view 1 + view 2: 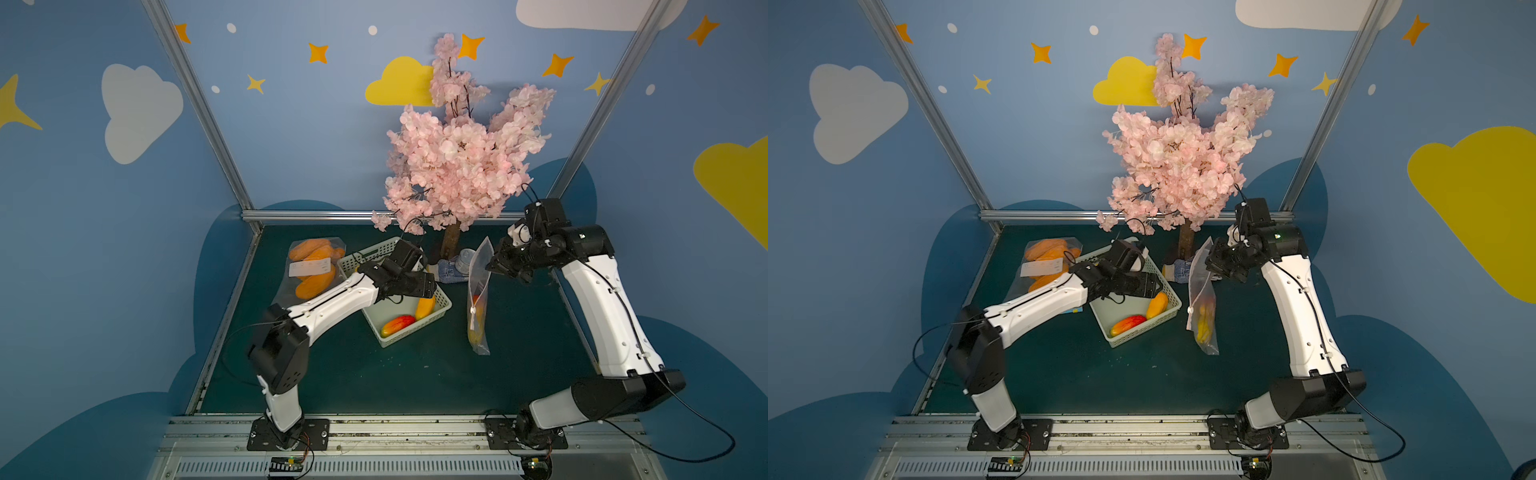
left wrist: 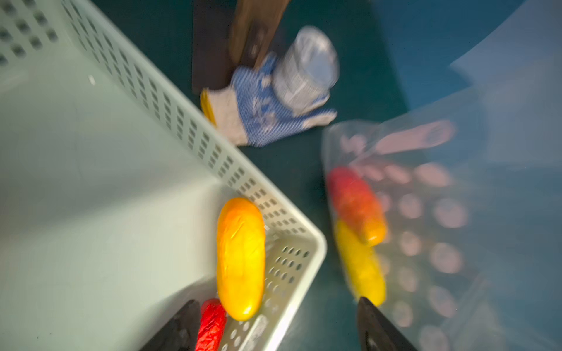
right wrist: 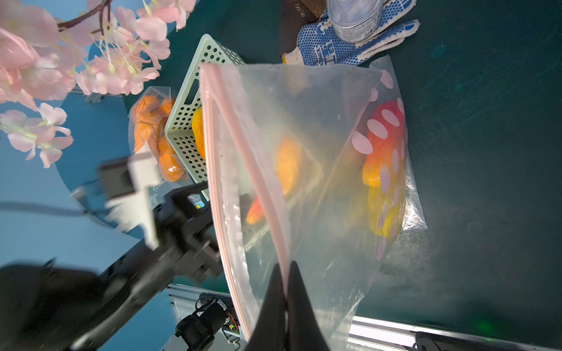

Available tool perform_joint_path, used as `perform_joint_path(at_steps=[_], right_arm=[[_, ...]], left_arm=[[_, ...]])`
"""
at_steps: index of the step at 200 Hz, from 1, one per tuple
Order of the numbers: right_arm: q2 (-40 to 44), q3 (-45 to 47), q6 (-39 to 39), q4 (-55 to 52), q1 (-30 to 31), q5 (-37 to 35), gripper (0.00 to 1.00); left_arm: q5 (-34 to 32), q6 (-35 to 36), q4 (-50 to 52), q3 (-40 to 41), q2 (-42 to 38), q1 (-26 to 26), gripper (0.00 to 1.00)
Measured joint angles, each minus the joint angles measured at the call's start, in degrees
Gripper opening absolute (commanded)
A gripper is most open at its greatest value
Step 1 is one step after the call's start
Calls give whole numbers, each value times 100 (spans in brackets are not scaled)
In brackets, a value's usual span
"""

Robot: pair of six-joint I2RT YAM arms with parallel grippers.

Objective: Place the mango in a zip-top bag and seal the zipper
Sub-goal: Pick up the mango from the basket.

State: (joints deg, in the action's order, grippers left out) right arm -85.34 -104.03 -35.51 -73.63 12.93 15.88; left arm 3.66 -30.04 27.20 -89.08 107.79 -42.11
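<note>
1. The zip-top bag (image 1: 478,282) hung down from the right jaws. Its low end touched the dark green tabletop (image 1: 374,382), closer to the robot than either pair of jaws.
2. Deep in the bag, well below the right jaws, lay a red-and-orange mango (image 3: 383,142). A pale yellow mango (image 3: 386,209) touched it.
3. The right jaws were pinched shut on the pink zip strip (image 3: 263,197) at the bag's top edge. Past the jaws, the two sides of the strip stood apart, so the bag's mouth was open.
4. The left jaws were spread wide and held nothing. They hung over the light green basket (image 1: 415,330), beside the bag and not touching it.
5. Just below the left jaws, an orange-yellow mango (image 2: 240,258) leaned on the basket's wall. A red mango (image 1: 398,325) lay in the basket just beside it.
6. Farther back than the right jaws lay a blue-and-white glove (image 3: 328,45) with a silvery can (image 3: 354,18) on it. Both sat by the trunk of a pink blossom tree (image 1: 457,166).
7. Farther back than the left jaws, on the side away from the right jaws, a clear bag of orange fruit (image 1: 313,266) lay flat beside the basket.
</note>
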Motion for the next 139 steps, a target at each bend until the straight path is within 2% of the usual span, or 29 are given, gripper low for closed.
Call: perform_joint_path(at_steps=[15,33,80,97,119,139], right_arm=[[-28,-42,-2,-2,2,2,0],[-70,-118,-4,2,2,0,0],[-125,-240,-17,-7,2,0,0],[-142,-258,-22,-4,2,0,0],[-151,-258,-24,-4,2,0,0],[-151,-256,-26,0,2,0,0]], left_arm=[[76,162,280,-446,730,11,81],[129,317,487,-728,1241,13,82],[245,616,798,-1023,1615,7,77],[260,664,824,-1016,1617,-11,66],[229,691,800,-975,1617,-44,38],[205,621,756,-942,1591,-55,31]])
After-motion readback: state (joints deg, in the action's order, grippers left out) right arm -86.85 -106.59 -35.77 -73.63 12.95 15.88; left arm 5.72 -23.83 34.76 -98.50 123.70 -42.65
